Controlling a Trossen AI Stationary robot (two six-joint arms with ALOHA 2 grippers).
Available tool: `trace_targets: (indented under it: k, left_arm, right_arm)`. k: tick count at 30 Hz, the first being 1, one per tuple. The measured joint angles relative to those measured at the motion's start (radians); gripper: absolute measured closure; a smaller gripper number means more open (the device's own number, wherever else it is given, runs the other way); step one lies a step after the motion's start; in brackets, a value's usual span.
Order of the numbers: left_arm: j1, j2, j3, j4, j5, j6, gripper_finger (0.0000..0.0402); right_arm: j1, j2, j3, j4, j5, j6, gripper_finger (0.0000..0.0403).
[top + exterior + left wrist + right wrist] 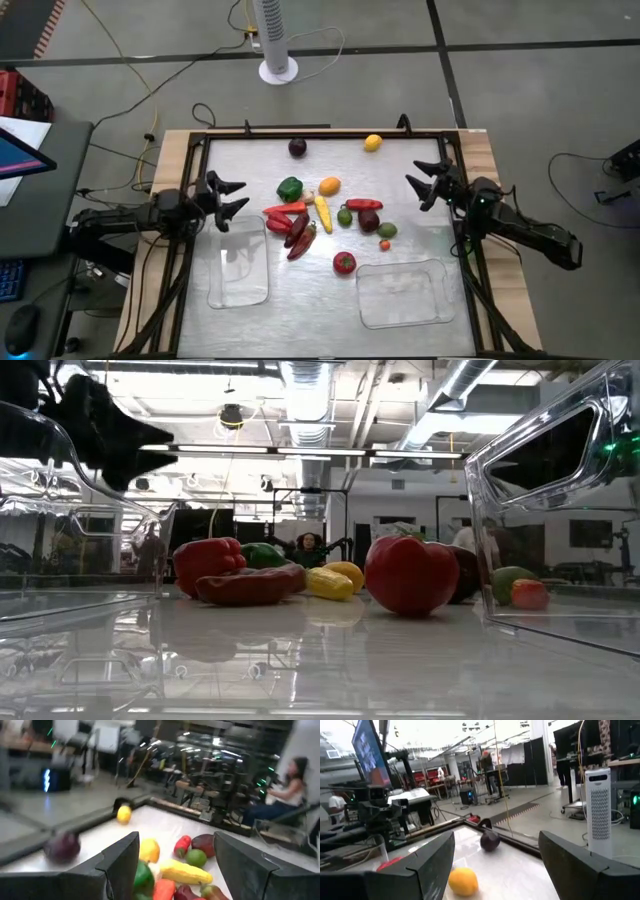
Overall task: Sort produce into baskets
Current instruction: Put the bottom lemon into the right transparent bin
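Evenly lit from overhead, with glare on a glossy table and soft wrist views.

From above I see the table [330, 300] washed pale by ceiling light, shadows faint. At table height, ceiling strip lights [300, 452] mirror in the surface. The left wrist picture is motion-blurred, its purple fruit [62, 846] smeared; the right wrist's background windows blow out white.

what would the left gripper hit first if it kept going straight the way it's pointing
Likely the green pepper. In the high view the left gripper hangs open at the table's left side, pointing toward the produce pile, and the pepper is nearest in that line. Its height above the table is unclear, so it might pass over.
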Motion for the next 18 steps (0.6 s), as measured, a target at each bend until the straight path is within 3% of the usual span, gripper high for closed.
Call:
trace_targets:
  k: [5,9,12,15,18]
  left_arm:
    - [0.0,0.0,0.0,0.142,0.077,0.179,0.0162]
    - [0.0,0.0,0.0,0.261,0.01,0.176,0.0162]
    - [0.0,0.0,0.0,0.327,0.023,0.181,0.0162]
    - [0.0,0.011,0.001,0.401,0.044,0.137,0.0162]
    - [0.0,0.061,0.041,0.396,-0.009,0.084,0.0162]
  right_arm:
    - [-0.005,0.0,0.001,0.073,-0.002,0.0,0.0086]
    - [-0.004,0.004,0.022,0.121,-0.039,-0.04,0.0086]
    - [-0.002,0.029,0.039,0.221,-0.07,-0.052,0.0086]
    - [-0.003,0.089,0.062,0.262,-0.091,-0.055,0.0086]
    - [-0.003,0.17,0.116,0.273,-0.107,-0.059,0.0086]
